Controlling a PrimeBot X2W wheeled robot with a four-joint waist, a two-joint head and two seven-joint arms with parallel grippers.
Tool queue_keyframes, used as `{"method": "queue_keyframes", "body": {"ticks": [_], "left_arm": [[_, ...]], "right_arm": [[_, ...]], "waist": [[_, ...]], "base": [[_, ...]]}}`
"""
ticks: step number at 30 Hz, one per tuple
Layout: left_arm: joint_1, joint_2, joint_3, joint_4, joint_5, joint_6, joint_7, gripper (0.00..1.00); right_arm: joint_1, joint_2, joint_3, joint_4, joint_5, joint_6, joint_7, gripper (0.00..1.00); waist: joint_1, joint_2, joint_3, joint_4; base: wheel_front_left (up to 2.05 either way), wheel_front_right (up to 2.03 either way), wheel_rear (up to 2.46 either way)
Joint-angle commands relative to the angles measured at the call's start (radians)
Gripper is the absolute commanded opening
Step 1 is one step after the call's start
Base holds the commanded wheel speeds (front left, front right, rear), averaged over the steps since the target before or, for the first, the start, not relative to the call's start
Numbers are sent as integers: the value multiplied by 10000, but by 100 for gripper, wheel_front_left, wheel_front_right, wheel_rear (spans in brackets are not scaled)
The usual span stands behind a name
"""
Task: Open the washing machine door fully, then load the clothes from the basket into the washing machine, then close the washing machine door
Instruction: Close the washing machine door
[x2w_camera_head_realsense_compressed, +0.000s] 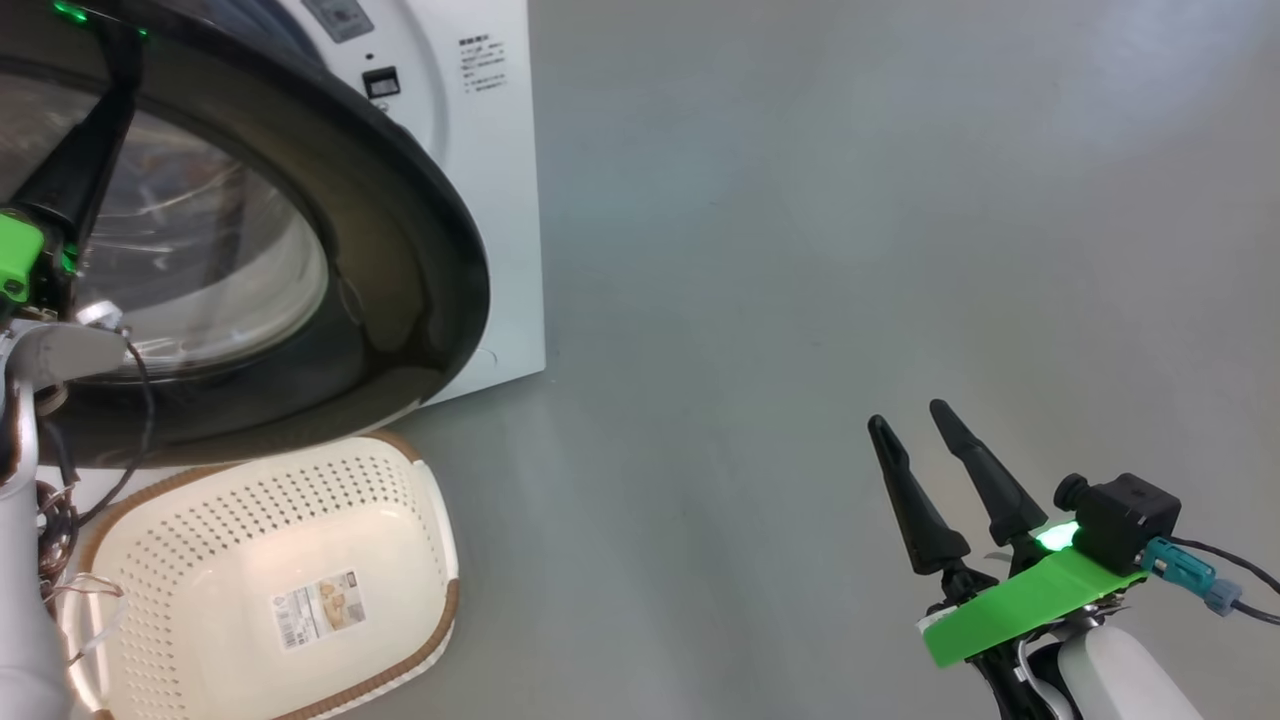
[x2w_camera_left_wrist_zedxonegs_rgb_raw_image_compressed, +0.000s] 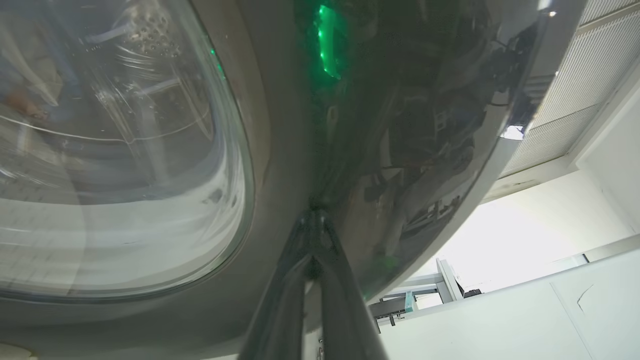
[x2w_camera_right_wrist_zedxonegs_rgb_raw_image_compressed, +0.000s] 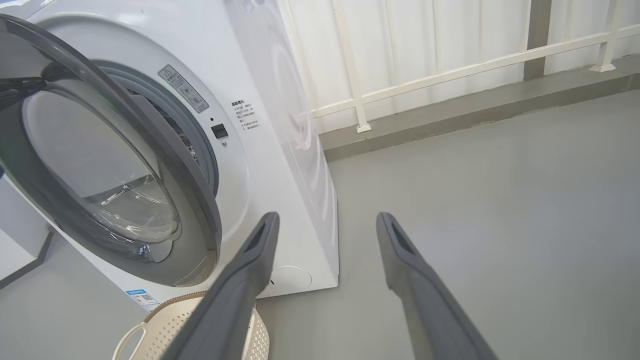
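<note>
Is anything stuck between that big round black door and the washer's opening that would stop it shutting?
Nothing visible. The gap between the glossy round black door and the opening of the white washing machine looks clear; the cream perforated basket sits on the floor below the door.

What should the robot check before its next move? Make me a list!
1. Basket has no clothes in it: ok.
2. Clothes are inside the washer: cannot tell; the view through the door is blurry.
3. Left pincer is shut, tips on the door's black outside: ok.
4. Right pincer is open, holds nothing and is well away from the door: ok.
5. Door is shut: not ok; it stands ajar.
</note>
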Motion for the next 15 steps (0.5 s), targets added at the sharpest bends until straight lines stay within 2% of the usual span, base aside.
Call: {"method": "queue_keyframes", "body": {"ticks": [1,15], "left_arm": [[-491,459,323,-157,103,-130,-46,0],[-497,333,164,70,47,-373,59,0]], "right_arm": [[-245,-52,126,-275,-38,16,-46,100],[-255,-90,47,-249,-86,16,-46,100]], "waist": [[0,0,43,-58],[0,0,-24,305]], "base": [[0,0,0],[0,0,0]]}}
